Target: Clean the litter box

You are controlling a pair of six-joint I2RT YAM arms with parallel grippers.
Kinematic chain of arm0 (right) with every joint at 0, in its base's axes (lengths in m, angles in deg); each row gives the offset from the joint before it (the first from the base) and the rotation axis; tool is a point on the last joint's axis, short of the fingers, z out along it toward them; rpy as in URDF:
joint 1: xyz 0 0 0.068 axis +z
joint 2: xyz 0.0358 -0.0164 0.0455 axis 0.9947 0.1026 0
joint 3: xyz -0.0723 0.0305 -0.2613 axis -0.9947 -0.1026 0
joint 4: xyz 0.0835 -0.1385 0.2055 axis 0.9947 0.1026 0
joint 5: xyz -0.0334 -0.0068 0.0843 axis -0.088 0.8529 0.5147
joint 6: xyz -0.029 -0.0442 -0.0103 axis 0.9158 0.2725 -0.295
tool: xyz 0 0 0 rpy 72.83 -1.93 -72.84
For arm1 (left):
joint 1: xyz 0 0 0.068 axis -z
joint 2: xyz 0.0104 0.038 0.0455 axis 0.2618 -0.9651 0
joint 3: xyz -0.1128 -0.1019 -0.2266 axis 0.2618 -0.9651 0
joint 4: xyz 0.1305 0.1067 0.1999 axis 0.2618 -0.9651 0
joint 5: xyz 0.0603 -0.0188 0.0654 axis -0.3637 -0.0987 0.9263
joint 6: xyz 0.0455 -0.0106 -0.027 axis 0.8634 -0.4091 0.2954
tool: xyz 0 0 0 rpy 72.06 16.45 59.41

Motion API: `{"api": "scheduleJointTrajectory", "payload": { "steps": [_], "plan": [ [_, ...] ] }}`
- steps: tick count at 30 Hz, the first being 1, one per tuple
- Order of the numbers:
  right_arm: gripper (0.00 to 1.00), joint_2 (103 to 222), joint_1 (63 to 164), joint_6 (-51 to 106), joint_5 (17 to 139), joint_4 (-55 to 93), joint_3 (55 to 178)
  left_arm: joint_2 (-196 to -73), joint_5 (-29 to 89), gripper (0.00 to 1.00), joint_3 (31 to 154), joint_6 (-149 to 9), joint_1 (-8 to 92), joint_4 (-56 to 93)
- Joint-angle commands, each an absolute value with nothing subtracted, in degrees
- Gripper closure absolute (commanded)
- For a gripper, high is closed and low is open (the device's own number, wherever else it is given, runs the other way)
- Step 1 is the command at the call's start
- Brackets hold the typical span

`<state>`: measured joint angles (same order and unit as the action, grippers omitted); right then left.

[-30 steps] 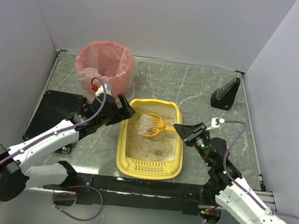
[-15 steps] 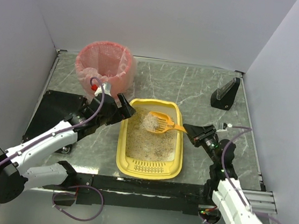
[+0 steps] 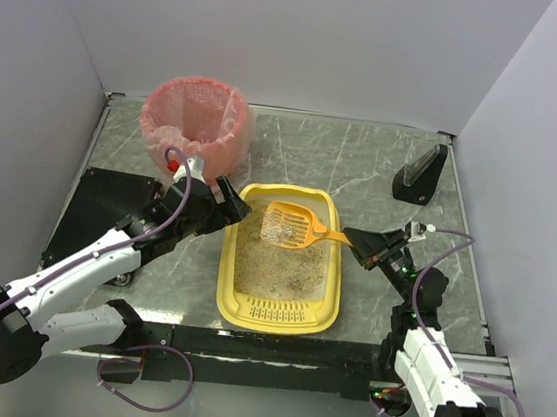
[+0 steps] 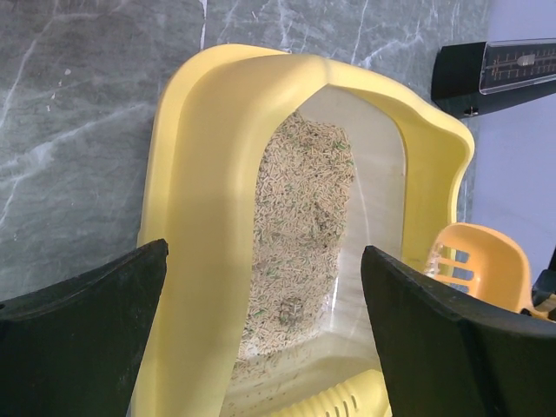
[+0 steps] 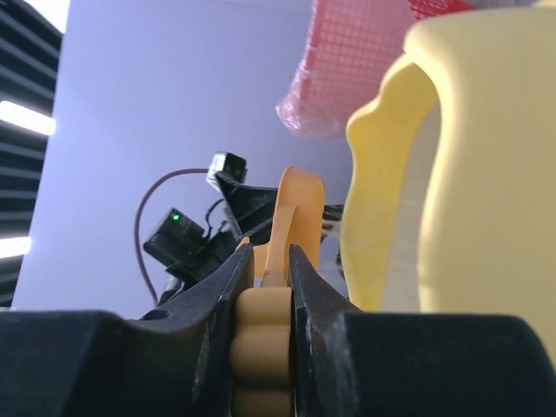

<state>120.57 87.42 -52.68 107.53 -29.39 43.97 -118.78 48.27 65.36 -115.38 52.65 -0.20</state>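
**kibble_kid:** So where's the litter box (image 3: 276,314) sitting? Middle of the counter (image 3: 364,168), long side running near to far, slotted lip at the near end. Beige litter (image 3: 277,264) covers the floor of it.

**mossy:** Yep. The right tool (image 3: 357,246) comes in from the right and its fingers are pressed tight on the handle of the little orange scoop (image 3: 292,225). The wrist view shows the handle squeezed right between them.

**kibble_kid:** And the scoop head hangs over the far half of the box, tipped up a bit. Looks like some pale litter is sitting in it, though from above it's kind of hard to make out.

**mossy:** The left tool (image 3: 224,202) is spread wide at the box's far-left corner. In its own camera the yellow left wall runs up between the two fingers. Can't tell if either one actually touches the plastic.

**kibble_kid:** The pink-lined basket (image 3: 193,118) stands at the far left, just beyond that arm, well apart from the scoop.
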Motion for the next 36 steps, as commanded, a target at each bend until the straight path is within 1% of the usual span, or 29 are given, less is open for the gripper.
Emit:
{"api": "scheduleJointTrajectory", "payload": {
  "steps": [1,3,4,5,7,8,10,11,12,14,15,16,17,18,20,22,23,24,26,30,31,36],
  "plan": [
    [1.0,118.7,84.6,-52.9,111.0,-36.1,39.2,-117.5,47.0,0.03,65.7,-115.7,52.4,1.8],
    [1.0,119.1,84.8,-51.5,109.8,-32.5,40.5,-116.9,46.7,0.03,65.8,-115.8,52.4,0.6],
    [1.0,119.8,84.9,-53.1,108.0,-39.1,40.0,-116.6,46.9,0.03,65.6,-115.8,52.4,0.5],
    [1.0,121.5,84.6,-54.8,107.9,-42.5,39.7,-116.4,47.2,0.03,64.9,-116.1,52.4,0.6],
    [1.0,122.8,84.4,-57.7,111.7,-45.7,40.3,-115.9,47.5,0.03,64.3,-116.8,52.4,1.2],
    [1.0,123.5,81.2,-58.0,116.2,-44.1,40.4,-115.9,47.3,0.03,64.2,-116.9,52.4,1.4],
    [1.0,124.2,80.6,-56.1,115.0,-42.3,40.0,-115.9,47.3,0.03,64.2,-116.9,52.4,1.7],
    [1.0,126.0,81.9,-55.1,113.7,-39.4,40.5,-115.9,47.5,0.03,64.2,-116.9,52.4,1.6],
    [1.0,127.3,82.4,-54.6,113.0,-41.3,42.4,-115.9,47.5,0.03,64.0,-117.1,52.4,1.4],
    [1.0,130.3,82.7,-58.4,115.0,-53.3,42.6,-115.9,47.4,0.03,64.0,-117.0,52.4,1.1],
    [1.0,130.4,81.6,-60.0,115.8,-56.0,41.2,-116.0,48.0,0.03,64.1,-117.1,52.4,0.6],
    [1.0,130.0,80.9,-59.8,116.3,-55.2,39.4,-116.2,48.1,0.03,64.2,-116.9,52.4,0.7],
    [1.0,128.3,80.6,-57.9,116.6,-51.5,39.8,-116.2,48.2,0.03,64.3,-116.6,52.4,0.7],
    [1.0,127.2,81.0,-55.0,116.2,-40.7,42.6,-116.6,48.1,0.03,64.3,-116.5,52.4,0.9],
    [1.0,123.6,82.0,-49.6,115.5,-35.0,44.7,-116.9,48.0,0.03,64.9,-116.0,52.4,0.9],
    [1.0,120.1,81.8,-45.0,115.0,-24.7,47.5,-117.7,47.6,0.03,65.7,-115.6,52.4,-0.5],
    [1.0,116.2,81.7,-42.2,113.9,-19.0,48.7,-117.7,48.0,0.03,65.8,-115.6,52.3,-1.1],
    [1.0,114.5,81.7,-36.1,112.7,-7.0,51.7,-117.7,48.2,0.03,65.8,-115.5,52.4,-1.2],
    [1.0,111.5,81.7,-31.7,109.8,0.9,54.6,-116.7,49.3,0.03,65.2,-116.0,52.4,-1.2],
    [1.0,108.2,81.7,-28.8,107.5,6.3,57.0,-114.7,48.7,0.03,64.3,-115.5,52.4,-0.3],
    [1.0,108.8,81.8,-28.6,109.1,6.8,57.4,-114.3,49.3,0.03,64.2,-115.5,52.4,-0.4],
    [1.0,112.6,81.9,-33.1,111.1,0.4,57.4,-113.5,52.3,0.03,65.2,-115.2,52.1,-4.4]
  ]
}}
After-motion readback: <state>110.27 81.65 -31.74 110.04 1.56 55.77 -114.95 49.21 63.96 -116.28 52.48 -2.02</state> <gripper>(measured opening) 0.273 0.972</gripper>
